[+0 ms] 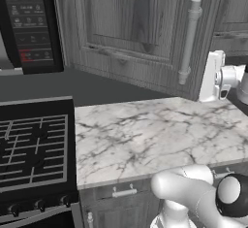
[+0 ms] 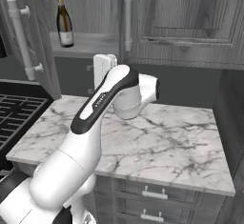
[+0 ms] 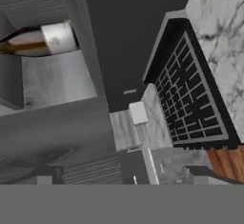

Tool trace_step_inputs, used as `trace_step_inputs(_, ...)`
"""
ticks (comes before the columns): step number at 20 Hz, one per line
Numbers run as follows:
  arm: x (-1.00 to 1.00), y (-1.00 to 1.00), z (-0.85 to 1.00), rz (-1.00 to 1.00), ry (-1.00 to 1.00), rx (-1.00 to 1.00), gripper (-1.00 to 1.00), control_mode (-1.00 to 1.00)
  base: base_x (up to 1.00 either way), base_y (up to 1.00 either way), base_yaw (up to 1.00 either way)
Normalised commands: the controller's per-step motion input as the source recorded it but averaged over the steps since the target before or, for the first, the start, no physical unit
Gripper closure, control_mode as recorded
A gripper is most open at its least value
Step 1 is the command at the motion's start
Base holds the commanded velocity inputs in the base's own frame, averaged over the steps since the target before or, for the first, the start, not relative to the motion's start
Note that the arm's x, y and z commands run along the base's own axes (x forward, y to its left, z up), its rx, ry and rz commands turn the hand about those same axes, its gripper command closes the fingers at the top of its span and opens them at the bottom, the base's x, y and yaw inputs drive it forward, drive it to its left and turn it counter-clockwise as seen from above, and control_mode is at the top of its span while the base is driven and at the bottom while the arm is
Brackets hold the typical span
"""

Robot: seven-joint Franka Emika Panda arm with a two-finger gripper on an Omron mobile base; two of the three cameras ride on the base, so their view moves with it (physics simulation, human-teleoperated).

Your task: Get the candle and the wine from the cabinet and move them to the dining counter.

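Observation:
The wine [image 2: 64, 20], a dark bottle with a gold neck and pale label, stands upright on the lower shelf of the cabinet [image 2: 88, 43]. The cabinet's left door [image 2: 24, 32] is swung open. In the rolled hand view the wine [image 3: 45, 39] lies sideways at the upper left. My gripper [image 3: 119, 179] is open with nothing between its fingers, hovering over the worktop below and in front of the shelf, well short of the bottle. My white hand [image 1: 212, 76] hangs right of the open door's handle [image 1: 190, 42]. The candle and the dining counter are out of view.
A marble worktop [image 1: 155, 135] with drawer fronts lies under the cabinet. A black gas stove [image 1: 34, 144] adjoins it on the left, with a microwave [image 1: 29, 23] above. The cabinet's right door [image 2: 190, 18] stays shut, its handle [image 2: 127, 18] beside the opening.

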Motion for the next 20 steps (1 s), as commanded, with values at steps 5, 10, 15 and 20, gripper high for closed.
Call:
trace_step_inputs(5,-0.55,0.86,0.0,0.23,0.0,0.0,-1.0,-1.0,0.0,0.0,0.0)
trace_step_inputs(10,-0.73,0.9,0.0,0.23,0.0,0.0,-1.0,-1.0,0.0,0.0,0.0)
trace_step_inputs(15,-0.72,0.96,0.0,0.22,0.0,0.0,-1.0,-1.0,0.0,0.0,0.0)
trace_step_inputs(20,-0.6,1.0,0.0,0.21,0.0,0.0,-1.0,-1.0,0.0,0.0,0.0)
